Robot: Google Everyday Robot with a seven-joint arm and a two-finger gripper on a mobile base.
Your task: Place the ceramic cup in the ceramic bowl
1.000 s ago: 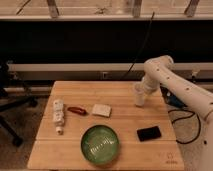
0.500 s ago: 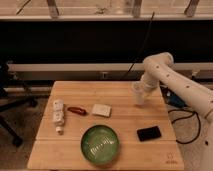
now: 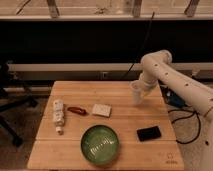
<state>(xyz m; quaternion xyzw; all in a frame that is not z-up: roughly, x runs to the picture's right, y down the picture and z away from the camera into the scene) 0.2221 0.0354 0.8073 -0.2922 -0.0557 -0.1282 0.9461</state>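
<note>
The ceramic cup (image 3: 135, 92), small, white and handleless, is at the end of my white arm, over the right back part of the wooden table (image 3: 125, 122). My gripper (image 3: 140, 91) is shut on the cup and holds it slightly above the tabletop. The ceramic bowl (image 3: 100, 145), wide, glossy and green, sits at the table's front middle, down and to the left of the cup, well apart from it. The bowl holds nothing.
A white tube-like bottle (image 3: 58, 114) lies at the table's left, with a small red object (image 3: 76, 110) beside it. A white square pad (image 3: 101, 109) lies at mid-table and a black flat object (image 3: 149, 133) at the front right. An office chair (image 3: 10, 102) stands off the left edge.
The gripper with the cup has risen a little and shifted slightly left. Everything else on the table stays put.
</note>
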